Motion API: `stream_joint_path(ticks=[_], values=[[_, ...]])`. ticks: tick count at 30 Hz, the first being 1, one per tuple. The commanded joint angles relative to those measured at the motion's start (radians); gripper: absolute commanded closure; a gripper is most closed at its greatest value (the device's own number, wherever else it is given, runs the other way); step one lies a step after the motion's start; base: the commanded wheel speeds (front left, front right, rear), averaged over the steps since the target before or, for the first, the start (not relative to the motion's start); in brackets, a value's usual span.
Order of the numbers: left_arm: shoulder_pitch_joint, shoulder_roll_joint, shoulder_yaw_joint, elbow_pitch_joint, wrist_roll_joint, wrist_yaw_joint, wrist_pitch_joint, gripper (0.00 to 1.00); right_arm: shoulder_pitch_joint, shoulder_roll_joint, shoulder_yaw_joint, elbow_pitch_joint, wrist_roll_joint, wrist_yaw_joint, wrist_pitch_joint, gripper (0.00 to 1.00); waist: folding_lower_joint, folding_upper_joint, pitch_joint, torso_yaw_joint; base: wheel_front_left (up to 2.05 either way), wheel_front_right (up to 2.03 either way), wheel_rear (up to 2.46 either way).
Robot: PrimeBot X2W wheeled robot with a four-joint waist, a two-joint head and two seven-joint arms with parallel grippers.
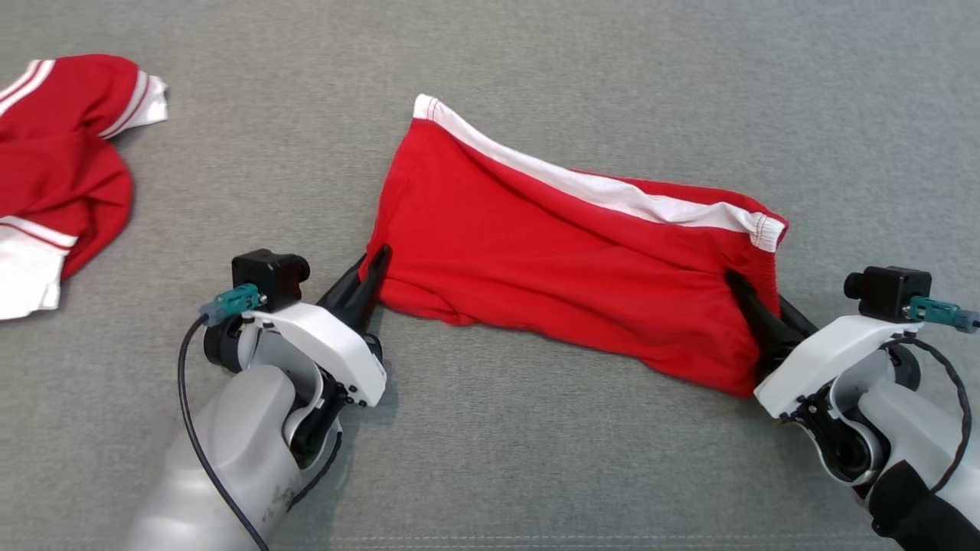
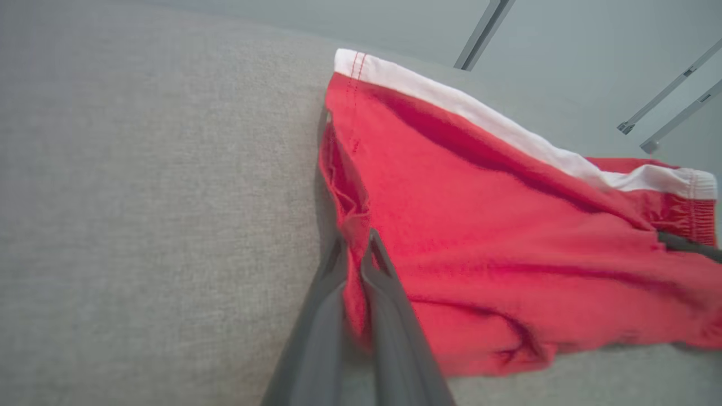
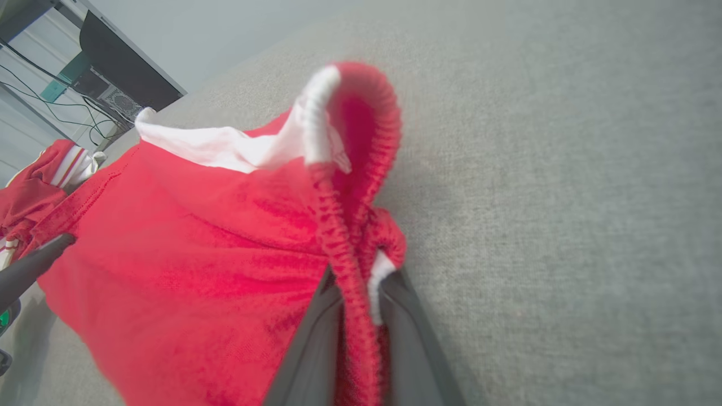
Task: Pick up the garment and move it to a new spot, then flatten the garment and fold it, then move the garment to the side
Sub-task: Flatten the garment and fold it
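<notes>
Left hand (image 1: pixel 379 260) is pressed together on a fold of red cloth at the nine o'clock end of the shorts (image 1: pixel 551 260). The right hand (image 1: pixel 735 282) pinches the gathered elastic waistband (image 3: pixel 344 248) at the four o'clock end, one dark finger on each side of the ribbing. The shorts lie in the middle of the grey cloth-covered desk (image 1: pixel 536 459), drawn out between the two hands from about ten o'clock to four o'clock. A white stripe (image 1: pixel 597 187) runs along their twelve o'clock edge, and the six o'clock edge is slack and rumpled. I cannot tell whether any part is lifted clear of the desk. They look light, soft and limp, so they should sag between the holds and keep no shape of their own; they seem neither fragile nor slippery. The thick waistband probably gives the surer hold, while the thin leg edge could slide out of a pinch, so gripping well in from the corners and keeping the cloth taut seems wise. Another red-and-white top (image 1: pixel 61 168) lies well apart at ten o'clock. No brand, label or writing can be read on either piece.
</notes>
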Motion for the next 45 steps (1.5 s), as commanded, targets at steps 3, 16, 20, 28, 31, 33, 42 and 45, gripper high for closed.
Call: stream_joint_path(ticks=[3, 16, 20, 28, 31, 33, 42, 45], values=[[0.032, 0.021, 0.061, -0.038, 0.036, 0.000, -0.006, 1.00, 0.005, -0.027, 0.027, 0.011, 0.020, 0.000, 0.004, 1.00, 0.0000, 0.0000, -0.023, 0.049, 0.00, 0.00, 0.00], [0.167, -0.049, 0.140, -0.076, 0.111, 0.000, -0.006, 1.00, -0.005, -0.084, 0.086, 0.050, 0.077, 0.000, 0.027, 1.00, 0.0000, 0.0000, -0.085, 0.186, 0.00, 0.00, 0.00], [0.187, -0.056, 0.162, -0.087, 0.136, 0.000, -0.006, 0.00, 0.001, -0.087, 0.094, 0.068, 0.088, 0.000, 0.022, 0.00, 0.0000, 0.0000, -0.099, 0.194, 0.00, 0.00, 0.00], [0.224, -0.058, 0.253, -0.131, 0.245, 0.007, -0.006, 0.00, 0.043, -0.112, 0.053, 0.063, 0.101, 0.000, 0.004, 0.00, 0.0000, 0.0000, -0.143, 0.172, 0.00, 0.00, 0.00], [0.247, -0.059, 0.294, -0.168, 0.292, 0.020, -0.006, 0.00, 0.066, -0.120, 0.019, 0.045, 0.095, 0.000, 0.002, 0.00, 0.0000, 0.0000, -0.166, 0.162, 0.00, 0.00, 0.00], [0.269, -0.063, 0.322, -0.196, 0.319, 0.028, -0.006, 0.00, 0.088, -0.119, -0.010, 0.031, 0.081, 0.000, 0.002, 0.00, 0.0000, 0.0000, -0.181, 0.157, 0.00, 0.00, 0.00], [0.367, -0.082, 0.411, -0.268, 0.404, 0.034, -0.006, 0.00, 0.188, -0.089, -0.079, -0.028, 0.047, 0.000, 0.001, 0.00, 0.0000, 0.0000, -0.219, 0.159, 0.00, 0.00, 0.00], [0.393, -0.086, 0.429, -0.290, 0.437, 0.037, -0.006, 0.00, 0.204, -0.077, -0.080, -0.029, 0.046, 0.000, 0.001, 0.00, 0.0000, 0.0000, -0.220, 0.170, 0.00, 0.00, 0.00]])
